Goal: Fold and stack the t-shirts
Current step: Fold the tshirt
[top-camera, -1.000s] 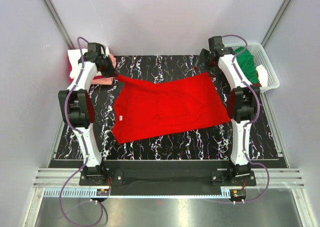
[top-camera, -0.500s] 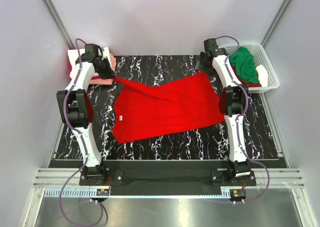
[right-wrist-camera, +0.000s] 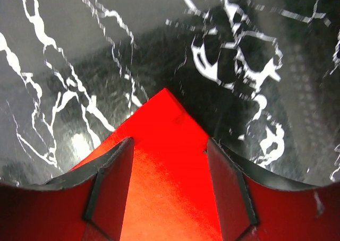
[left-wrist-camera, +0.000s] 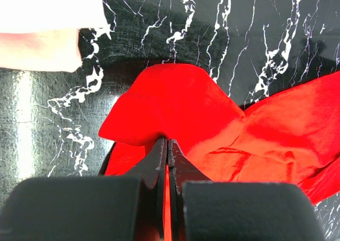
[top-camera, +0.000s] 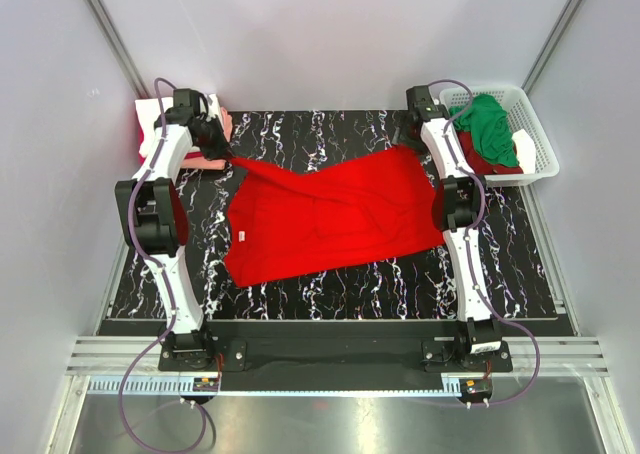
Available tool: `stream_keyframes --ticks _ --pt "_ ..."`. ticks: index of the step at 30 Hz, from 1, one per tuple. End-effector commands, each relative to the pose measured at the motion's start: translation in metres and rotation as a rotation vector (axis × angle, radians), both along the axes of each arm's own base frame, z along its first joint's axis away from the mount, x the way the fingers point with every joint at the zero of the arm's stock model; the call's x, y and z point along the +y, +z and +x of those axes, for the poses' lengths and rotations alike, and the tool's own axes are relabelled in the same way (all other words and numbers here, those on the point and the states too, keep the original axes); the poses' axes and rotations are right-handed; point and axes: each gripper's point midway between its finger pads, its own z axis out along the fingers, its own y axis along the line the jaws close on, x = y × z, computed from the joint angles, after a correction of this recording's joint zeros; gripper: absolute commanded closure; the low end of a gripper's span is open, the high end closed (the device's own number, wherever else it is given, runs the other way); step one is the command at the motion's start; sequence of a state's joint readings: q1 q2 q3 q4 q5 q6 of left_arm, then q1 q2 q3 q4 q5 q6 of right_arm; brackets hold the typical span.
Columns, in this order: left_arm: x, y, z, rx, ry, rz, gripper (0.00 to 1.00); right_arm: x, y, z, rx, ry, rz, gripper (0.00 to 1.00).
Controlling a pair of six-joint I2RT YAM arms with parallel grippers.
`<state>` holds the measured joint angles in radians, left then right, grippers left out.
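Observation:
A bright red t-shirt (top-camera: 330,214) lies spread on the black marble table (top-camera: 330,284), its small white neck label (top-camera: 241,236) at the left. My left gripper (top-camera: 224,149) is shut on the shirt's far left corner; in the left wrist view the jaws (left-wrist-camera: 167,140) pinch a fold of red cloth (left-wrist-camera: 170,97). My right gripper (top-camera: 408,134) is over the far right corner. In the right wrist view it is open (right-wrist-camera: 169,141), and the pointed red corner (right-wrist-camera: 167,124) lies flat between the spread fingers (right-wrist-camera: 114,182).
Folded white and salmon pink shirts (top-camera: 212,126) are stacked at the back left, beside my left gripper. A white lattice basket (top-camera: 540,139) at the back right holds a green shirt (top-camera: 490,122), a dark red one and a white one.
My right arm has swung left and straightened along the shirt's right edge. The shirt's far right corner has shifted a little left. My left gripper has barely moved.

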<state>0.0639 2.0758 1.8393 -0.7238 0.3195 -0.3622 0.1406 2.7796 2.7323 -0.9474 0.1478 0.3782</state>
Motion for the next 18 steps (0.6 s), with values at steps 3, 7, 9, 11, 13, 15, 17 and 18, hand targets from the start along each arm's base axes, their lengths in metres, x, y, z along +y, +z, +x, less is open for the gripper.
stream_keyframes --ticks 3,7,9,11,13,15,17,18 --pt "-0.006 0.006 0.004 -0.036 -0.033 -0.010 1.00 -0.016 0.005 0.020 -0.075 -0.026 -0.033 0.35" --pt "-0.005 0.009 0.005 -0.042 -0.032 -0.009 1.00 -0.017 0.023 0.031 -0.138 -0.026 -0.030 0.36" --pt "-0.007 0.009 0.004 -0.042 -0.036 -0.011 1.00 -0.018 0.022 0.032 -0.141 -0.020 -0.039 0.36" --pt "-0.008 0.009 0.005 -0.040 -0.037 -0.018 1.00 -0.018 0.013 0.029 -0.120 -0.009 -0.060 0.37" --pt "-0.009 0.009 0.004 -0.039 -0.038 -0.020 1.00 -0.019 -0.002 0.023 -0.082 -0.002 -0.079 0.38" --pt "-0.010 0.010 0.005 -0.041 -0.042 -0.024 1.00 -0.016 -0.013 0.017 -0.051 0.005 -0.086 0.41" --pt "-0.011 0.009 0.005 -0.039 -0.043 -0.025 1.00 -0.007 -0.020 0.014 -0.037 0.027 -0.090 0.45" --pt "-0.012 0.010 0.005 -0.041 -0.045 -0.024 1.00 -0.004 -0.021 0.013 -0.033 0.033 -0.097 0.48"
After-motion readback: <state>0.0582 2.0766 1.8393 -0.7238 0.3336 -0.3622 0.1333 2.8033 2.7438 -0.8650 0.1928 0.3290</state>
